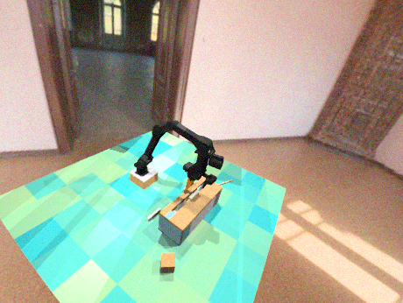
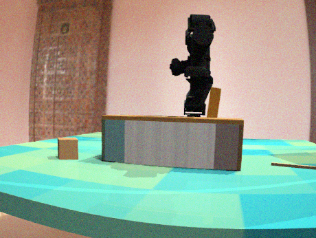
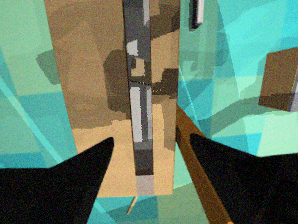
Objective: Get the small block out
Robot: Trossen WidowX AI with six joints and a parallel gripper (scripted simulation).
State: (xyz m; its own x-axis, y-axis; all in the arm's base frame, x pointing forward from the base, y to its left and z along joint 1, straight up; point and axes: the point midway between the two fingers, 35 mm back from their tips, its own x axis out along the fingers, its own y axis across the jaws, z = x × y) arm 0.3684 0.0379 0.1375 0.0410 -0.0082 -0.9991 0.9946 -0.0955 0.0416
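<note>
Overhead, pincer point(image 3: 150, 165) (open) above box point(image 1: 193, 214)

No text, label, brand, number or sign can be read in any view.

Hidden or cut off, as we find it:
- Long tan-topped box with grey front point(image 2: 170, 144): we cannot see inside from the exterior view.
- Arm's tan base point(image 3: 281, 80): clipped by the wrist view's right edge.
- Thin tan stick point(image 2: 293, 166) on the counter: cut off at right.
</note>
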